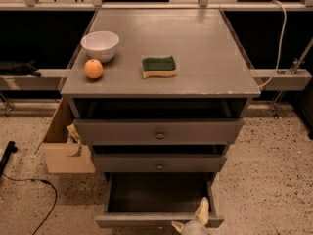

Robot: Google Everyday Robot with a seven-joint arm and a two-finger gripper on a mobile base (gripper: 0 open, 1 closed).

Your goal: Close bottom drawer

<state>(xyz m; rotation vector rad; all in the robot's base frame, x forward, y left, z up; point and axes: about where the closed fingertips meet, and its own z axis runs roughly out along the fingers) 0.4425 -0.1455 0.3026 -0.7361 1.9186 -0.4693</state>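
Bottom drawer (156,196) stands pulled well out of the grey cabinet at the 6 o'clock edge of the view, its dark box empty as far as can be seen and its slim front panel (142,221) nearly cut off by the frame; its knob is just in sight. The tool (189,215) sits at the panel's right end, about 5 o'clock from the drawer's middle, with its two pale tips apart and gripping nothing. One tip rises over the panel's top edge towards the box and the other lies lower, in front. The push has probably yet to bite, since most of the travel remains. The main risk is the off-centre contact: force applied near the right corner could skew the drawer on its runners and jam it partway. A tip hooked over the panel could also be carried in under the middle drawer (159,163) and pinched there, or slip off the narrow edge so the push is lost. The top drawer (158,131) and the middle one both look slightly proud, so an arm riding too high could nudge them. On the bench (210,43), the white bowl (100,45) and orange (93,68) at 10 o'clock and the sponge (158,66) near centre are well clear. The cardboard box (66,151) lies at 9 o'clock.
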